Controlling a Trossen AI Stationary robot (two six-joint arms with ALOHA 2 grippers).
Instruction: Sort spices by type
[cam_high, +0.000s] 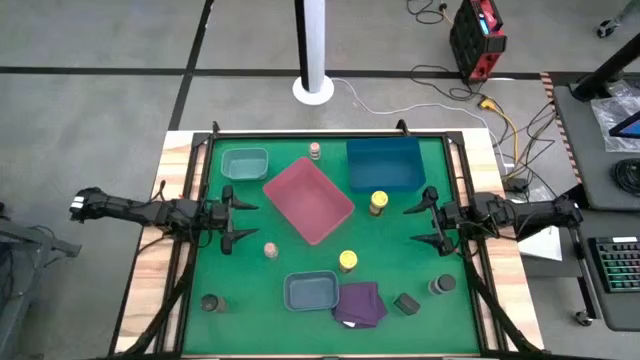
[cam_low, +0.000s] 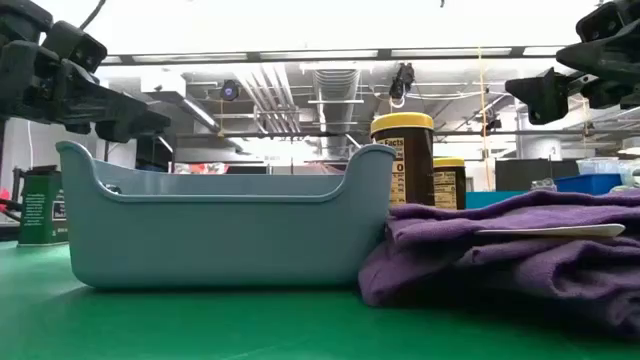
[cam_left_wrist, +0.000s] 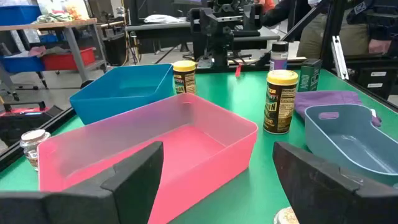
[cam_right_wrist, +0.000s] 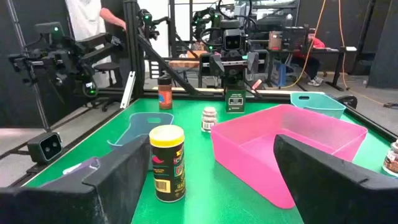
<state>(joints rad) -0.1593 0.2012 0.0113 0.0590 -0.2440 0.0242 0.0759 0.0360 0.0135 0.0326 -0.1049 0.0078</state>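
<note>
- Spice jars stand scattered on the green bench (cam_high: 420, 325), all placed here relative to the pink tray (cam_high: 308, 199) lying tilted near the middle.
- One yellow jar (cam_high: 378, 203) stands just off the pink tray's right-hand side in the high view, beside the blue tray (cam_high: 385, 164).
- A second yellow jar (cam_high: 347, 261) stands on the near side of the pink tray, between it and the grey tray (cam_high: 311, 290).
- One pale pink jar (cam_high: 315, 151) stands just beyond the pink tray's far corner; another pale pink jar (cam_high: 270, 250) stands off its near left side.
- Dark jars sit well apart from the pink tray: one dark jar (cam_high: 210, 302) near the front left corner of the bench, one round dark jar (cam_high: 441, 286) at the front right, and a dark boxy jar (cam_high: 406, 302) beside it.
- A purple cloth (cam_high: 359, 303) lies just beside the grey tray, on the near side of the pink tray.
- A teal tray (cam_high: 244, 163) sits off the pink tray's far left.
- The left claw (cam_high: 234, 219) hangs to the left of the pink tray, fingers spread wide and gripping nothing; its wrist view shows the pink tray between its fingers (cam_left_wrist: 134, 177).
- The right claw (cam_high: 424, 222) hangs to the right of the pink tray, near the first yellow jar, also spread open and empty.
</note>
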